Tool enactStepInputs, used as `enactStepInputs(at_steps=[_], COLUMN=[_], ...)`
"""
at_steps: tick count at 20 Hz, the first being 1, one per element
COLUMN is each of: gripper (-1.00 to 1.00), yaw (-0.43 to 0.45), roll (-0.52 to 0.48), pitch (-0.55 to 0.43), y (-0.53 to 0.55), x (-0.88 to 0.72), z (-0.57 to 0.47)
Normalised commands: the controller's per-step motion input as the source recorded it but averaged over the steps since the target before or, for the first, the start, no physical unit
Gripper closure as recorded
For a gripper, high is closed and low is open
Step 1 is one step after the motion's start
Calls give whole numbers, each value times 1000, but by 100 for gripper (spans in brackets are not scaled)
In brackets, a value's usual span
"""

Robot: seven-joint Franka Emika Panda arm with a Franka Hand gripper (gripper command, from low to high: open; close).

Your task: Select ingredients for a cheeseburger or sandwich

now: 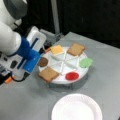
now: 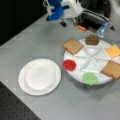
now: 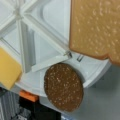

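Six toy pieces sit in the white divided round tray; the dark brown round patty lies off to one side of the end effector. Its jaws stand wide open.

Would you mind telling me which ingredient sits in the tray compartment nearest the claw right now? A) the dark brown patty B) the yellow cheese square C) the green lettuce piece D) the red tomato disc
A: in a front view the claw hangs right beside the dark brown patty at the divided tray's edge, and the wrist view looks down on that patty.
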Motion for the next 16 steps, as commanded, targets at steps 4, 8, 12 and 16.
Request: enactStepInputs(at_steps=[4, 8, 12, 16], gripper=[-100, -100, -100, -100], yaw=[164, 193, 215, 236], roll=[310, 305, 396, 420], pitch=[47, 42, 38, 67], y=[-309, -227, -213, -305], x=[259, 293, 338, 372], z=[-54, -33, -73, -79])
